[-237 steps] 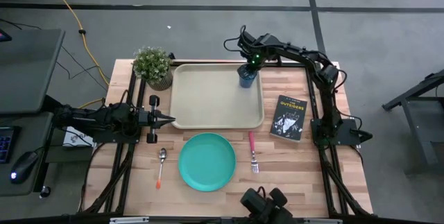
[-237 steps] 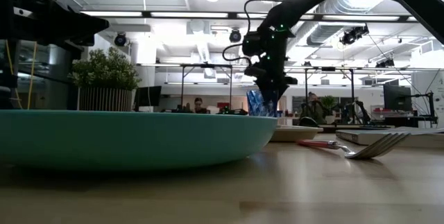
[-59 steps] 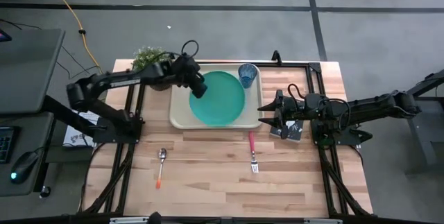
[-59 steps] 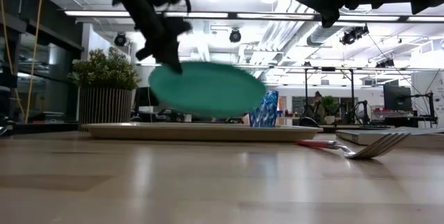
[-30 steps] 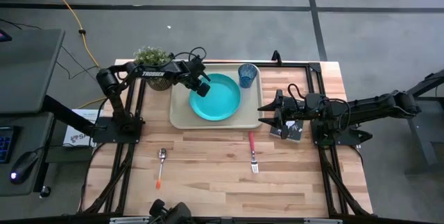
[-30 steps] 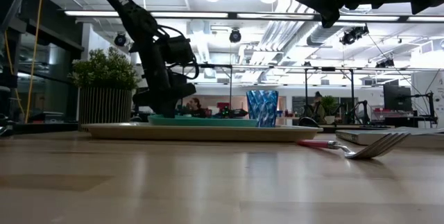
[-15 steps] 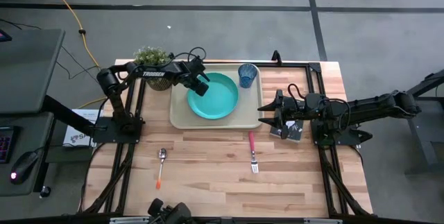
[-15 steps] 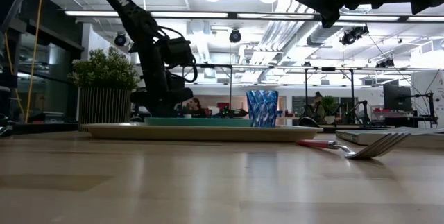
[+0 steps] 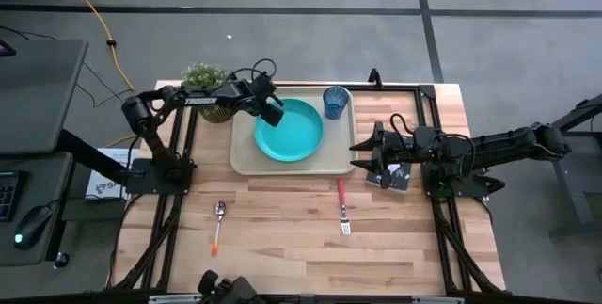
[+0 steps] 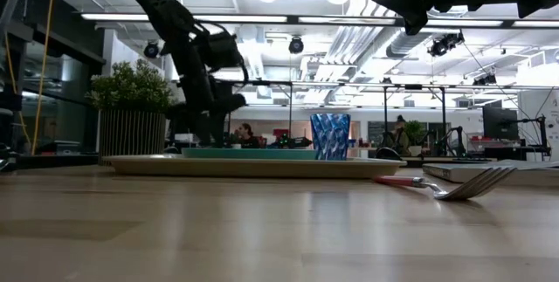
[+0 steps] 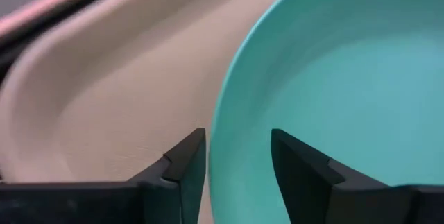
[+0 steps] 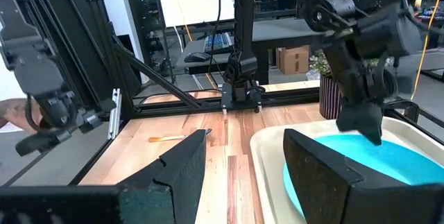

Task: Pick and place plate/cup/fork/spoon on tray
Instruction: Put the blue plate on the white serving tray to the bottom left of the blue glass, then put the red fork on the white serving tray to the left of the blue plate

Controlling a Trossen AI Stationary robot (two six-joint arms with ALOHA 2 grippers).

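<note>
The turquoise plate lies flat in the beige tray, and the blue cup stands in the tray's far right corner. My left gripper hovers open at the plate's left rim, one finger on each side of it, a little above it. The fork with its red-pink handle and the orange-handled spoon lie on the wood nearer the front. My right gripper waits open by the tray's right edge, above the table.
A potted plant stands just left of the tray's far corner, close to my left arm. A dark book lies under my right arm. Bare wood stretches between the fork and the spoon.
My left gripper has come down to the plate's left rim and moved well across the table. The plate has gone from the wood in front into the tray.
</note>
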